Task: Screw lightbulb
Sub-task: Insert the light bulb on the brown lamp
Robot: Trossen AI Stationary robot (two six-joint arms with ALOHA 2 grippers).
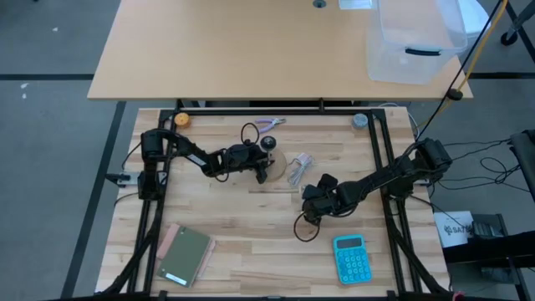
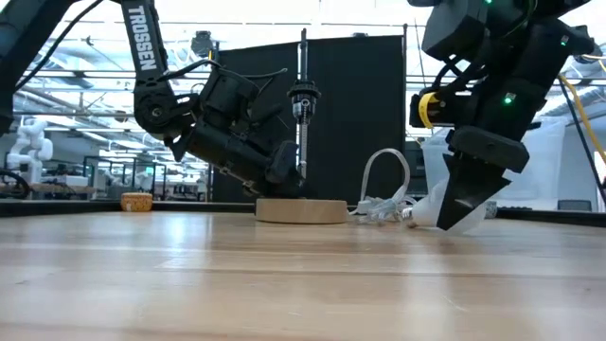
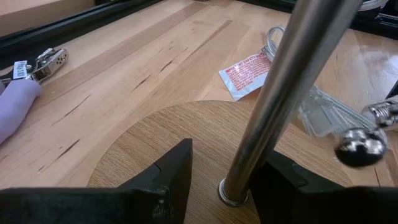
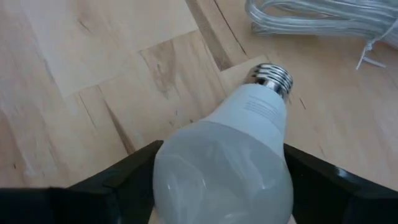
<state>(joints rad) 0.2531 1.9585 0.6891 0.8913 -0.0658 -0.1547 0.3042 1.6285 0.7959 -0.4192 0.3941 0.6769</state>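
Note:
The lightbulb (image 4: 230, 155), whitish with a silvery screw end (image 4: 273, 76), lies on the table right of centre. My right gripper (image 1: 313, 203) points steeply down over it, its fingers closing around its globe. The lamp stands at the table's middle on a round wooden base (image 1: 276, 167). It has a metal pole (image 3: 273, 99) with a black socket (image 2: 303, 95) on top. My left gripper (image 3: 230, 149) is open low over the base. The pole's foot stands between its fingers, close beside one of them, with a gap to the other. My right gripper has the bulb's wide frosted globe (image 4: 186, 162) between its two fingers, one on each side. The fingers (image 4: 124, 177) come slanting down from above, and the screw end points away from them. The bulb lies low on the table (image 2: 428, 216).
A coiled clear cable (image 1: 299, 167) with a red-and-white tag (image 3: 249, 71) lies between the lamp and the bulb. Purple-handled pliers (image 1: 269, 125) lie at the far side. A blue calculator (image 1: 351, 257) and a green notebook (image 1: 185, 253) lie near the front edge.

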